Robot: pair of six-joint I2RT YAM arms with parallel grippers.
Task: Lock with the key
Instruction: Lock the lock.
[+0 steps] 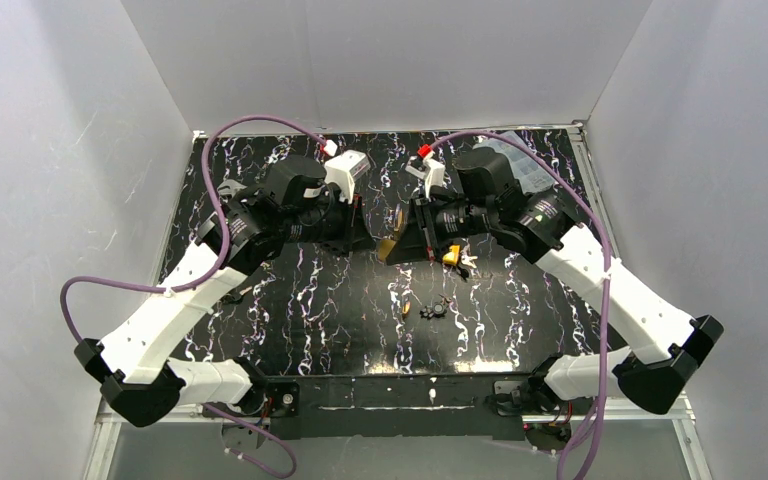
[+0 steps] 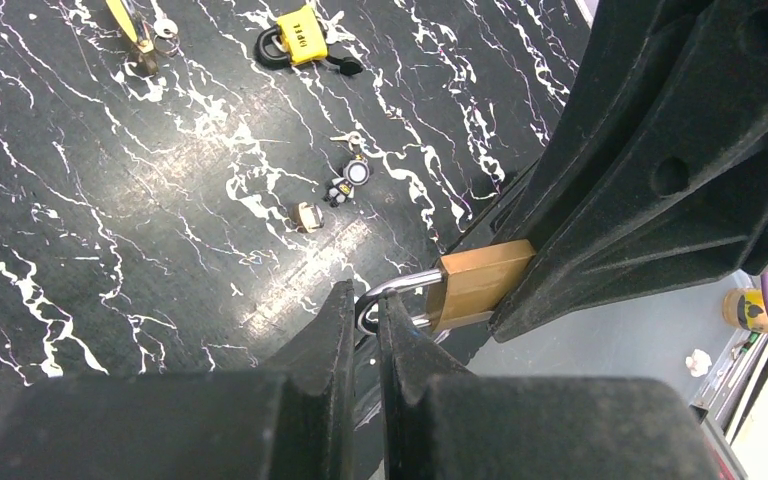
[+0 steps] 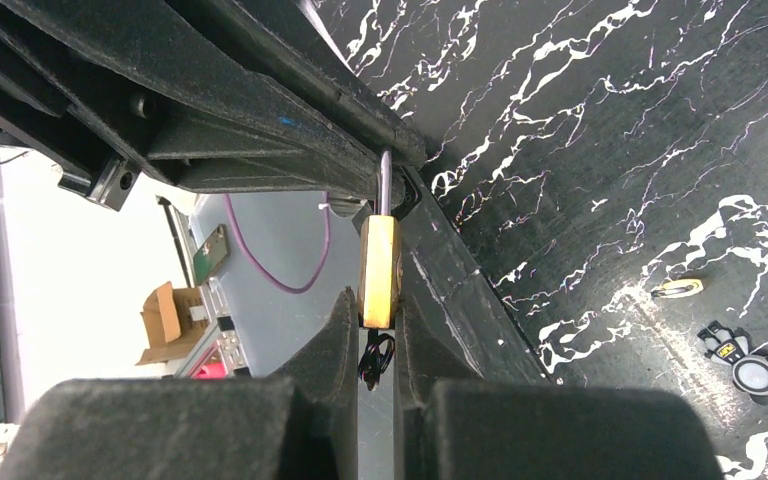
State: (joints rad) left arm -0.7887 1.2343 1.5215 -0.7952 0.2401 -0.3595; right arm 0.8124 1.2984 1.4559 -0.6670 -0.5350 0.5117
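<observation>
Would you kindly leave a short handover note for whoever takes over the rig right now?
Left pincer: shut on the shackle of the lock.
Right pincer: shut on the key in the lock's bottom end.
Key: in the lock; what looks like another small silvery key lies by a charm on the table, in neither pincer. Something dark hangs under the lock; unclear what.
Done: lock gripped by the left pincer, key in the lock and gripped by the right.
Left: turn the key in the lock. I cannot tell whether the shackle is latched.

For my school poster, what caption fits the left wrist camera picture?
The left gripper pinches the silver shackle of the lock while the right gripper holds the key in its bottom end.
</observation>
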